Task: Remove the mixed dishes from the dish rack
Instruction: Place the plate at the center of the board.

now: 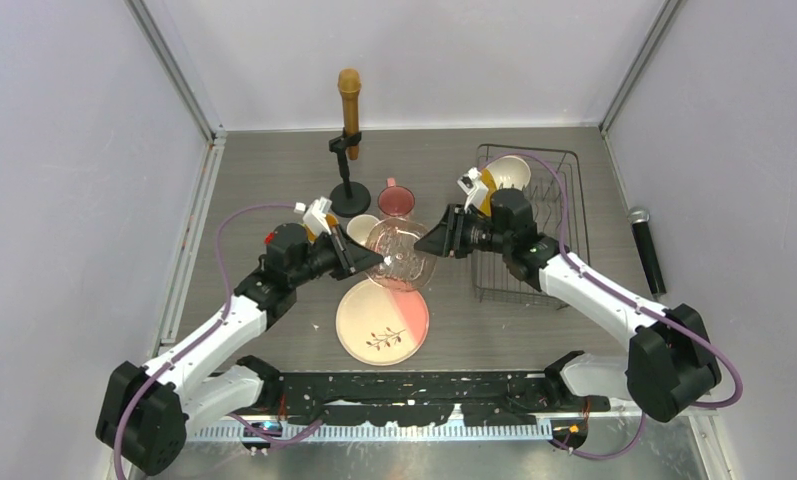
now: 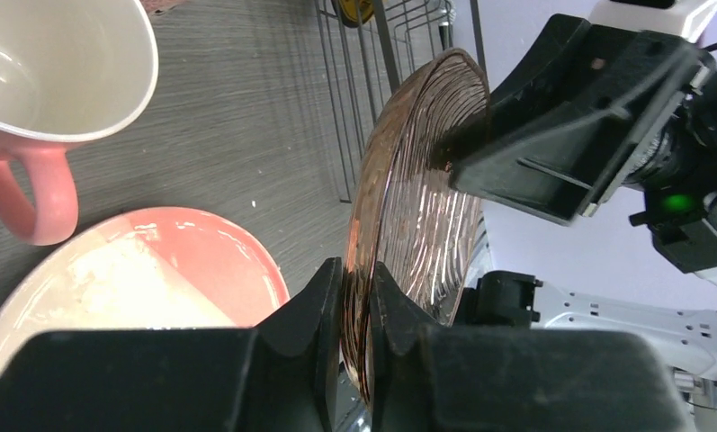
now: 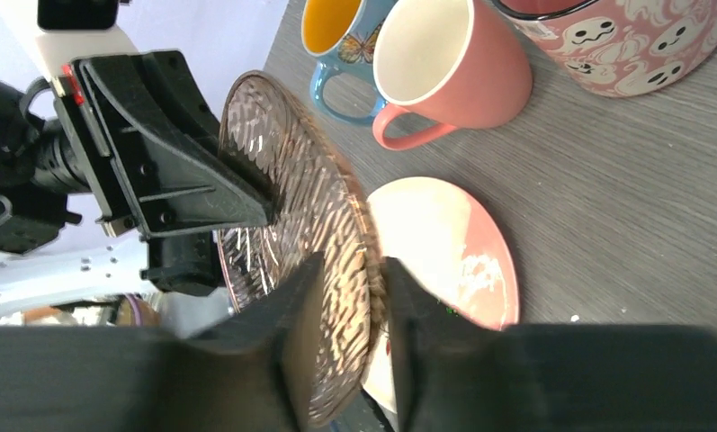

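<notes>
A clear pink ribbed glass plate [image 1: 399,255] hangs tilted in the air between both arms, above the large pink-cream leaf-motif plate [image 1: 382,320] on the table. My left gripper [image 1: 374,262] is shut on its left rim [image 2: 356,270]. My right gripper [image 1: 432,240] is opening at the opposite rim [image 3: 350,265]. The pink mug [image 3: 444,63], the blue mug with an orange inside [image 3: 336,36] and the pink patterned mug [image 1: 395,198] stand on the table behind. The dish rack [image 1: 554,230] at the right holds the white bowl [image 1: 511,170] and a yellow plate [image 1: 485,188].
A black round-based stand with a brown microphone [image 1: 349,110] stands at the back centre, next to the mugs. A black microphone [image 1: 647,250] lies to the right of the rack. Grey walls enclose the table on three sides.
</notes>
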